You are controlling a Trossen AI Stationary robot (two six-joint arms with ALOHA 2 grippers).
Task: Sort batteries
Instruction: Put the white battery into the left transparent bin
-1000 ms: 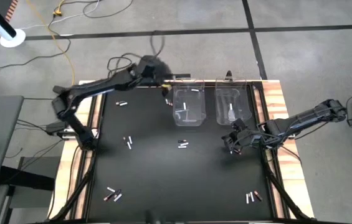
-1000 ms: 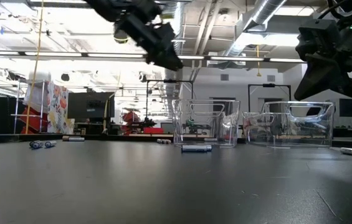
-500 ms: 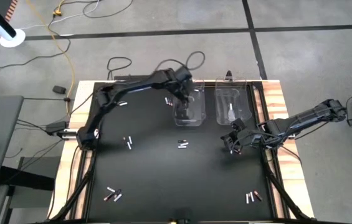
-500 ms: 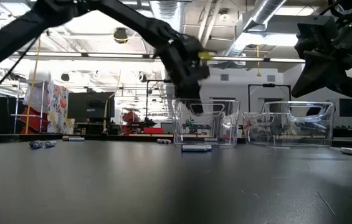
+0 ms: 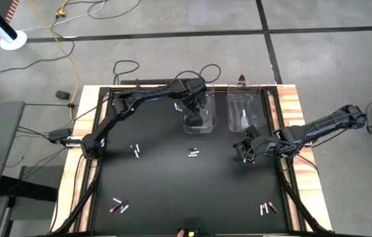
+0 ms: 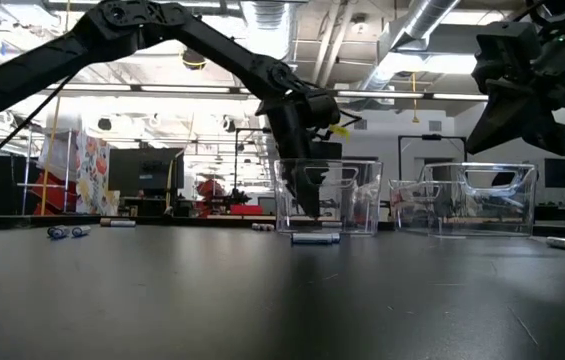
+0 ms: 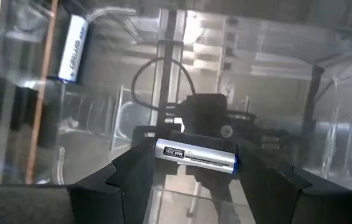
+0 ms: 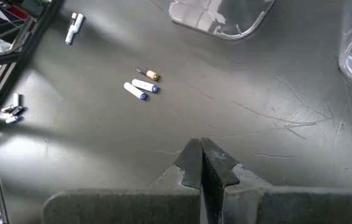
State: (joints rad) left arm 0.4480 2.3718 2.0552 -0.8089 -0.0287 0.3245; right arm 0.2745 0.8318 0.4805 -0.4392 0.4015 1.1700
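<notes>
— Left gripper (image 7: 194,163)?
— Inside left bin (image 5: 199,122), clamped across a white battery (image 7: 195,155).
— Right gripper (image 8: 201,163)?
— Closed, empty, above mat (image 5: 166,184). Other batteries (image 8: 142,86) scattered there.
</notes>
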